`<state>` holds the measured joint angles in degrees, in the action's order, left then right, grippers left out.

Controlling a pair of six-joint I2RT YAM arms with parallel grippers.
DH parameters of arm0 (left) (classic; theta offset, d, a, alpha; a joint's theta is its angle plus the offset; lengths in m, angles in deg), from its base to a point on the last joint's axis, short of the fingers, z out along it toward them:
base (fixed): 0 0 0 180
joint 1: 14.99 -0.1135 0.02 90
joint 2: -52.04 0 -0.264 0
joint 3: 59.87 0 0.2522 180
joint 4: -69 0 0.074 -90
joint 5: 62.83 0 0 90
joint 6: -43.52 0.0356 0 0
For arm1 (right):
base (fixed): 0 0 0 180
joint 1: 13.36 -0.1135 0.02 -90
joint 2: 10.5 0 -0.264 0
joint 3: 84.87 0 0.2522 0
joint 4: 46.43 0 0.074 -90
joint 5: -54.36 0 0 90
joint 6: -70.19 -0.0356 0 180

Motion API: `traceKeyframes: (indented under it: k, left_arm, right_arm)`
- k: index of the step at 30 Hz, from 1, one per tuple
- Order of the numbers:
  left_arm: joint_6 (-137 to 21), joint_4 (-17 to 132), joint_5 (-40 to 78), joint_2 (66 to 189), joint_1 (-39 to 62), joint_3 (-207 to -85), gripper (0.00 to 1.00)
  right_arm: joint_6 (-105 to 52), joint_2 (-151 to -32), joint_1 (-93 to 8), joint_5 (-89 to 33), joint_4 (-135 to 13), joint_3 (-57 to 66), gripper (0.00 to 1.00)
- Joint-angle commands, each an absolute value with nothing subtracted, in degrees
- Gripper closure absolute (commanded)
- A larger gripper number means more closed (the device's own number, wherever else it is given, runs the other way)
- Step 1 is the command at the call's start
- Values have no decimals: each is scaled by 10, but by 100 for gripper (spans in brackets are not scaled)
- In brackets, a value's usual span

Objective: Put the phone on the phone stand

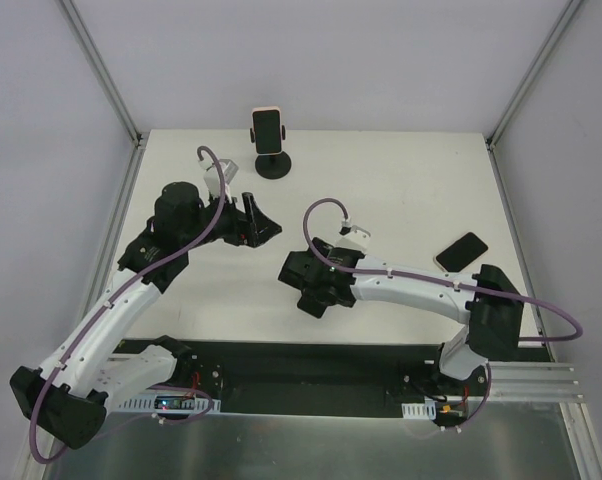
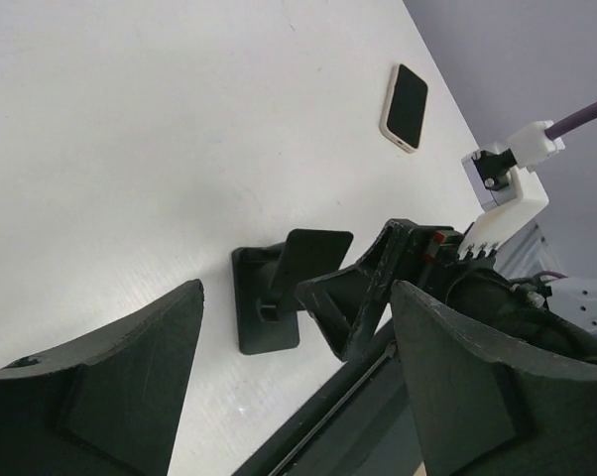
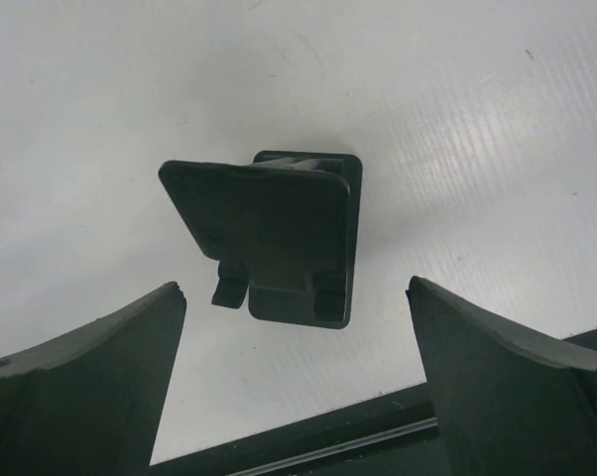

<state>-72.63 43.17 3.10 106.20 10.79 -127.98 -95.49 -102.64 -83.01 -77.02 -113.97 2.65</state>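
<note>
A dark phone in a pale case (image 1: 461, 251) lies flat on the white table at the right; it also shows in the left wrist view (image 2: 405, 106). A small black folding phone stand (image 3: 279, 233) sits on the table near the front edge, also seen in the left wrist view (image 2: 279, 293). My right gripper (image 1: 306, 290) is open and empty right above it, the stand just ahead of its jaws (image 3: 297, 337). My left gripper (image 1: 269, 228) is open and empty, to the stand's left and farther back (image 2: 297, 397). In the top view the stand is mostly hidden under the right gripper.
A second phone (image 1: 267, 128) stands upright on a round-based black stand (image 1: 273, 165) at the back centre. The enclosure walls run along the table's left and right edges. The black front rail (image 3: 378, 436) lies close in front of the small stand.
</note>
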Motion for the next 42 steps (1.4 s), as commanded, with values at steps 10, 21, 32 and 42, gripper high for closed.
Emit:
traceKeyframes:
  k: [10, 21, 32, 42]
  left_arm:
    - [-624, 349, 133, 1084, 94, -1395, 12]
    - [-603, 348, 214, 1060, 95, -1330, 13]
    - [-601, 348, 215, 1050, 98, -1321, 18]
    - [-600, 348, 219, 1050, 99, -1318, 18]
  right_arm:
    - [-950, -1080, -811, -805, -1153, 74, 4]
    - [-953, -1127, -794, -795, -1173, 110, 2]
    - [-963, -1147, -788, -809, -1196, 116, 26]
    - [-721, -1113, -755, -999, -1021, 72, 99]
